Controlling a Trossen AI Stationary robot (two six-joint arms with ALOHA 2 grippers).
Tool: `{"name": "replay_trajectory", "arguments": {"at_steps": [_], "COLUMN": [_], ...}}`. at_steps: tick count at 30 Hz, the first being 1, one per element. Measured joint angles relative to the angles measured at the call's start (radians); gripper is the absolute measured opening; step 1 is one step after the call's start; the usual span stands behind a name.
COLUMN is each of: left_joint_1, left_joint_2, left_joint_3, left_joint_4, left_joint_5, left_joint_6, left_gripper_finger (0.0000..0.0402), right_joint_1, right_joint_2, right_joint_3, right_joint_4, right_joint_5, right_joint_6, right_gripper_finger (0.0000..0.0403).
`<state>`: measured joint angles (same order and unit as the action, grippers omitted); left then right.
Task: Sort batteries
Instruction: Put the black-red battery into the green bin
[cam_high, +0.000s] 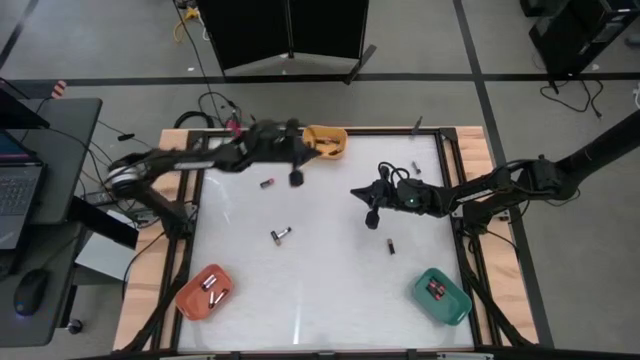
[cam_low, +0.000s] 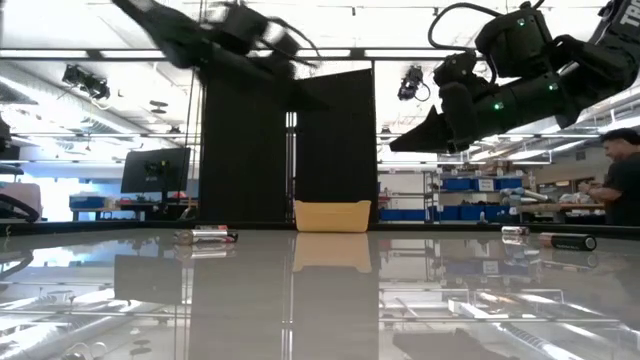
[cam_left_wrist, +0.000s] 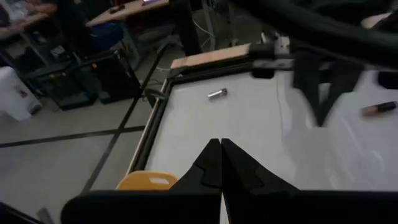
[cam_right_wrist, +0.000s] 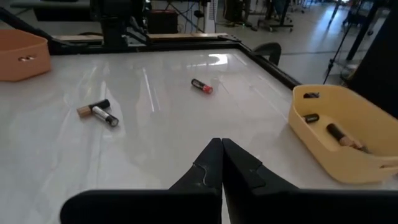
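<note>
Worktop (cam_high: 320, 290): white, glossy, framed w/ light wood edge and black rails. Yellow bin (cam_high: 326, 141) seen at the far edge; orange bin (cam_high: 204, 291) at near-left corner; green/teal bin (cam_high: 442, 296) at near-right corner, red marks noted on the cells inside. Batteries: one dark w/ red end (cam_right_wrist: 201, 86); a pair, one tan/copper w/ black end (cam_right_wrist: 92, 107), other silver w/ black end (cam_right_wrist: 105, 116); one silver-grey (cam_left_wrist: 216, 94); one dark w/ copper-pink end (cam_left_wrist: 379, 109). Both arms and end effectors black, green LEDs seen on right arm (cam_high: 408, 200). Floor grey w/ black tape lines.
</note>
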<state>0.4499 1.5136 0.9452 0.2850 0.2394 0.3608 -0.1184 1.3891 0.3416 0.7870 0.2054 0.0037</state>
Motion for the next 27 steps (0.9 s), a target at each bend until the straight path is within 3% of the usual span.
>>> {"name": "replay_trajectory", "arguments": {"at_steps": [5, 9, 21, 24, 27], "left_joint_1": [-0.108, -0.185, -0.318, -0.325, -0.326], "left_joint_2": [-0.188, -0.276, -0.279, -0.276, -0.276], "left_joint_3": [-0.184, -0.261, -0.296, -0.313, -0.392], "left_joint_4": [-0.007, -0.048, -0.218, -0.183, -0.039], "left_joint_5": [-0.101, -0.181, -0.251, -0.250, -0.229], "left_joint_6": [-0.064, -0.133, -0.237, -0.242, -0.261], "left_gripper_finger": [0.0003, 0.0004, 0.0005, 0.0005, 0.0005], "right_joint_1": [0.009, 0.021, 0.041, 0.041, 0.041], "right_joint_2": [0.000, 0.000, 0.000, 0.000, 0.000], "right_joint_3": [0.000, 0.000, 0.078, 0.096, 0.099], "right_joint_4": [-0.002, 0.003, -0.092, -0.137, -0.133], "right_joint_5": [-0.001, -0.001, 0.006, 0.007, 0.008], "right_joint_6": [0.029, 0.030, 0.024, 0.024, 0.024], "right_gripper_finger": [0.0013, 0.0012, 0.0013, 0.0013, 0.0013]}}
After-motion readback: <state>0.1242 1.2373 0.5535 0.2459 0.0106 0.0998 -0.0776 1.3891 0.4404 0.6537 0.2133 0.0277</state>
